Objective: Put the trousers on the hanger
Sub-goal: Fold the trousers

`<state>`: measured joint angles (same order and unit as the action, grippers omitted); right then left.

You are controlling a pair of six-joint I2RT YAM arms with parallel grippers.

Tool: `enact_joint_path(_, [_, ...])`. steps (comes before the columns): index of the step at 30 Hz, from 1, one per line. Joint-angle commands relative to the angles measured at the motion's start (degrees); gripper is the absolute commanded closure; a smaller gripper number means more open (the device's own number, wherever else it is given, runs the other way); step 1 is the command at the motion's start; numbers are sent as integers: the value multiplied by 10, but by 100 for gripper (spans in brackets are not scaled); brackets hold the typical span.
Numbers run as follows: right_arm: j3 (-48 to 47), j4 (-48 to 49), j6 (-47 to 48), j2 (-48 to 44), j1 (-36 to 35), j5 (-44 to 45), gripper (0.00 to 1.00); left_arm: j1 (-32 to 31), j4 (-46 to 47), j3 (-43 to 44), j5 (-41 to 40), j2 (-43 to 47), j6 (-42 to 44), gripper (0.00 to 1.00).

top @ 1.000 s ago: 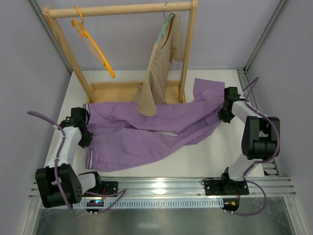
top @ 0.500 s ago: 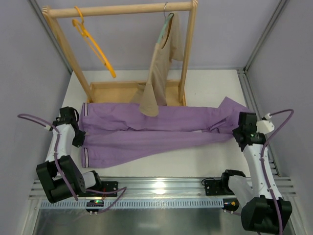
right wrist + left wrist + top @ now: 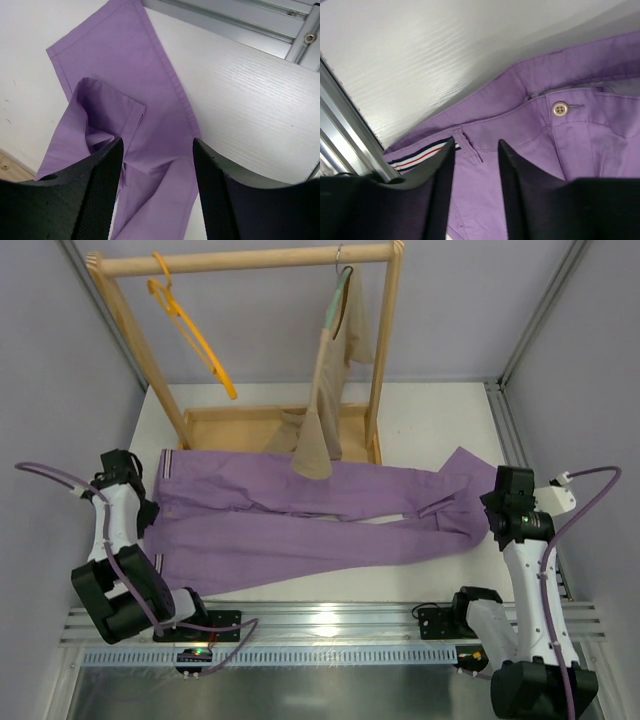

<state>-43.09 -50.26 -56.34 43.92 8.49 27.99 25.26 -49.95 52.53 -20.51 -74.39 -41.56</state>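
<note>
The lilac trousers (image 3: pixel 300 520) lie stretched across the white table, waistband at the left and leg ends folded at the right. My left gripper (image 3: pixel 145 508) hovers open over the waistband (image 3: pixel 560 150), near its striped lining and button, with nothing between the fingers (image 3: pixel 476 145). My right gripper (image 3: pixel 497 518) stands open above the leg hems (image 3: pixel 130 75), its pads apart (image 3: pixel 157 145) and empty. The orange-yellow hanger (image 3: pixel 190 335) hangs bare from the left end of the wooden rack's bar.
The wooden rack (image 3: pixel 250 260) stands at the back with a low base frame (image 3: pixel 230 425). A beige garment (image 3: pixel 325 400) on a grey-green hanger droops onto the trousers' upper edge. Metal rails (image 3: pixel 320 620) run along the near edge, and a rail (image 3: pixel 280 20) lies beside the hems.
Both grippers went from shut on the trousers to open, letting the cloth go. The arms swung outward and pulled the trousers out lengthwise.
</note>
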Motion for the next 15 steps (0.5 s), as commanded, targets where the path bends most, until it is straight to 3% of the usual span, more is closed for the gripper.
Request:
enact_joint_path(1, [-29, 87, 89, 86, 5, -35, 39, 5, 3, 44, 10, -1, 20, 56])
enact_joint_path(2, [-33, 123, 109, 106, 12, -55, 38, 4, 6, 45, 61, 3, 27, 40])
enact_joint_path(4, [-44, 149, 162, 165, 27, -83, 38, 4, 32, 34, 101, 26, 38, 28])
enact_joint_path(9, [-46, 220, 215, 254, 191, -239, 38, 4, 70, 6, 174, 75, 34, 25])
enact_joint_path(15, [-100, 255, 228, 360, 222, -238, 38, 5, 125, -19, 239, 74, -3, 25])
